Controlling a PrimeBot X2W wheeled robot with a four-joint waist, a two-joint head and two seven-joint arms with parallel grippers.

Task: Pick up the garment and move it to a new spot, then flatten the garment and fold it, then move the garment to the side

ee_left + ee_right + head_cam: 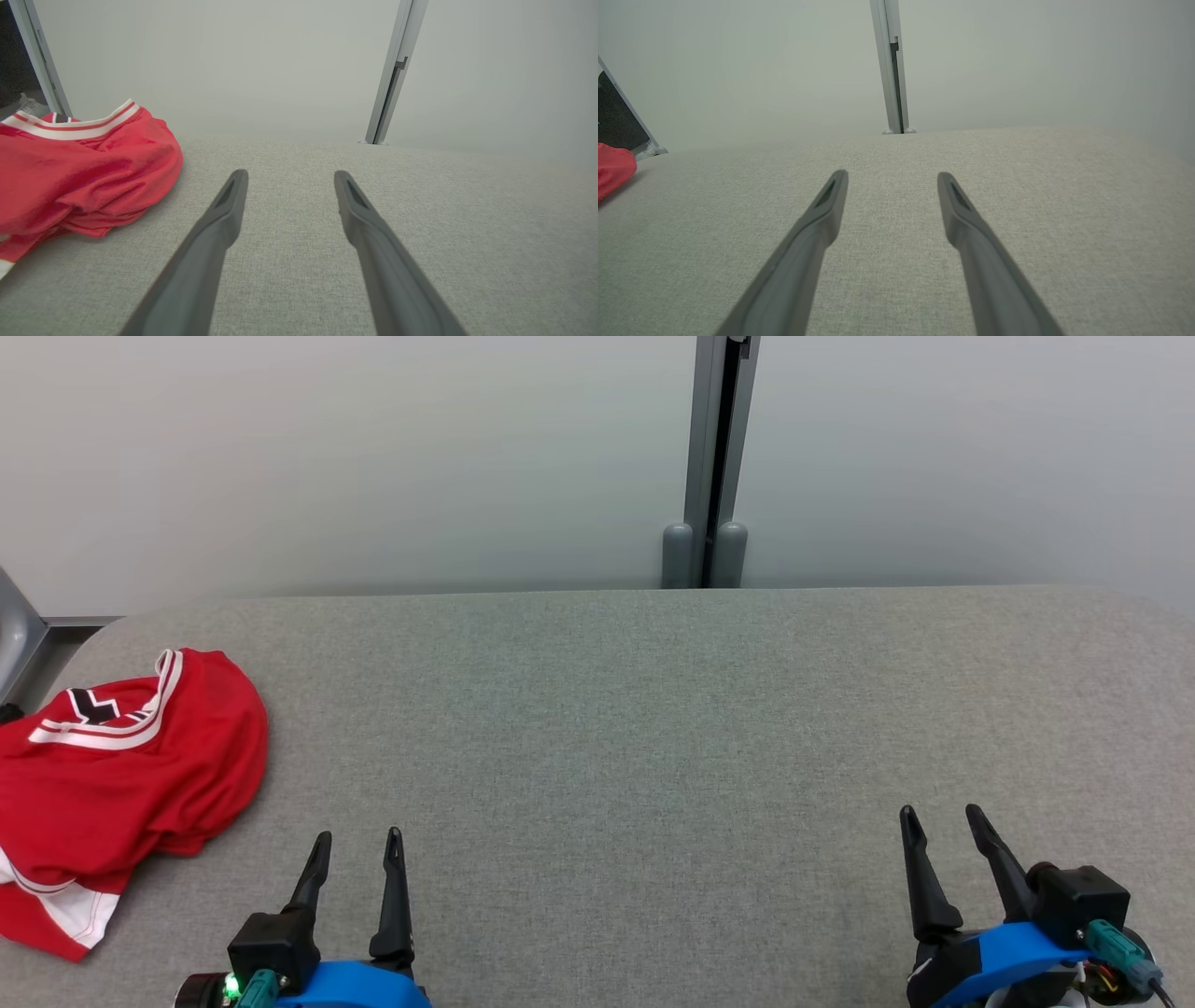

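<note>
The garment (121, 775) is a red jersey with white and black trim, lying crumpled at the far left of the grey fabric surface (635, 709). My left gripper (358, 845) stands open near the front edge, just right of the garment and apart from it, nothing between its fingers. In the left wrist view the garment (84, 177) bulks to the left of the open left gripper (289, 176). My right gripper (938, 817) is open at the lower right, far from the garment. A red edge of the garment (614, 168) shows at the left of the right wrist view, beyond the open right gripper (892, 177).
A pale wall rises behind the surface, with a grey vertical post (714, 467) at the back centre. A grey frame piece (19, 635) stands past the surface's left corner.
</note>
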